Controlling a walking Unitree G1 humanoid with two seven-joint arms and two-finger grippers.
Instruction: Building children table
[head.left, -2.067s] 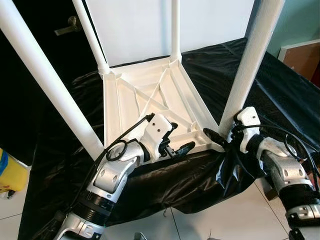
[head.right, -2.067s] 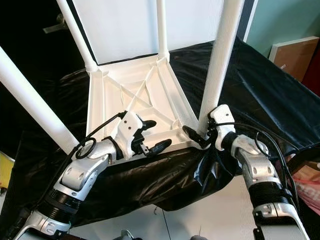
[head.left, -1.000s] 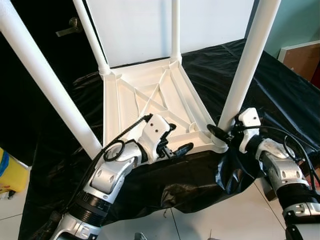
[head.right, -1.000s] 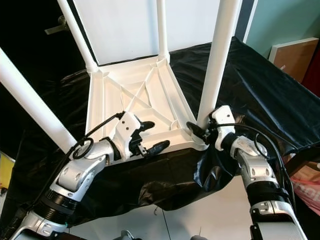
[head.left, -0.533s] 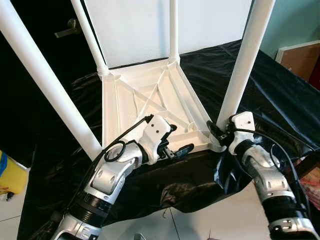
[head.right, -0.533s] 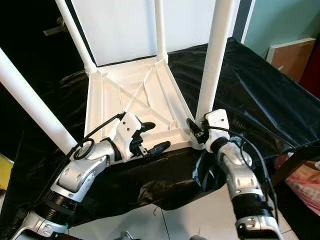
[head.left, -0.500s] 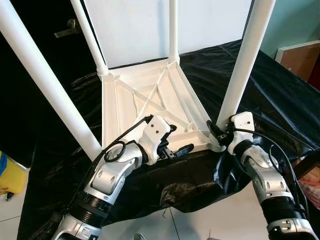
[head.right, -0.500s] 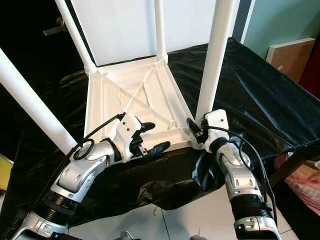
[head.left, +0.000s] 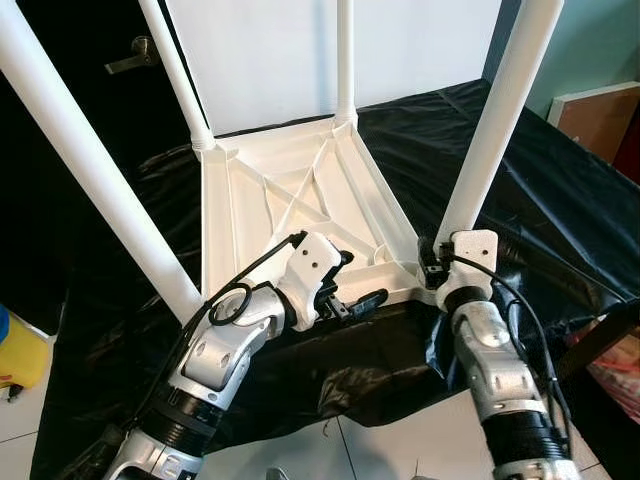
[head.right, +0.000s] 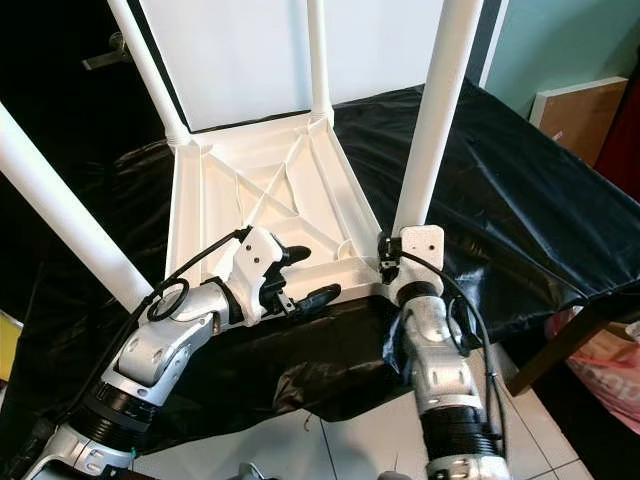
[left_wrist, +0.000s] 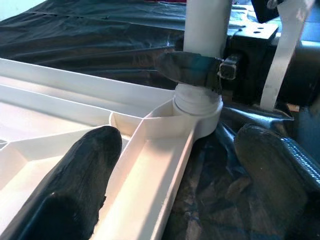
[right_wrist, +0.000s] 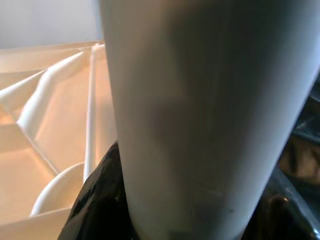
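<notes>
Tabletop (head.left: 290, 200) of the children table lies upside down on the black sheet (head.left: 560, 190) that covers the table, so its ribbed underside faces up and the four corner sockets are reachable from above. All four white legs already stand in these sockets and point upward. My right gripper (head.left: 432, 262) is clamped around the bottom of the near right leg (head.left: 490, 130), just above its socket; in the right wrist view the leg (right_wrist: 200, 110) sits between the two black fingers (right_wrist: 100, 200) and touches them. I hold it so low because there the leg joins the top, and I judge that a turn or a push at this place seats it best, while a grip higher up would only bend it sideways. My left gripper (head.left: 350, 285) is spread and holds nothing: one finger hovers above the tray of the underside and the other hangs outside the near edge (left_wrist: 165, 190), so the rim lies between them. I think this does not keep the top from sliding or turning on the slippery sheet while the right arm works. The remaining risk, in my opinion, is that the top shifts on the sheet.
</notes>
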